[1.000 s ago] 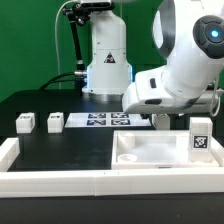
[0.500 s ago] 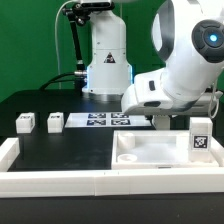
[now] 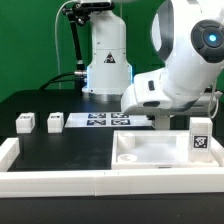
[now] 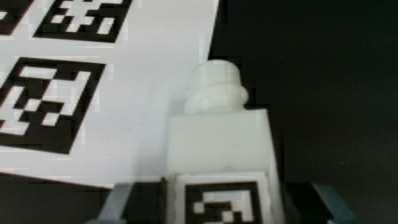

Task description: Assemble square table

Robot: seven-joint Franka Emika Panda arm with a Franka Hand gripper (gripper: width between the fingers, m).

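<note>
Table (image 3: 70,148): black and matte; everything else lay on it.
Marker board (image 3: 98,121): thin, white and flat on the far part of the table, about the middle; it carried two rows of black-and-white square tags. In the wrist view (image 4: 139,95) its straight edge met the black top, with big tags blurred.
Rail (image 3: 60,182): white and L-shaped; the long arm ran along the near edge, and the short arm turned toward the far side at the exterior view's left.
Backdrop (image 3: 30,40): plain green, behind the table.
</note>
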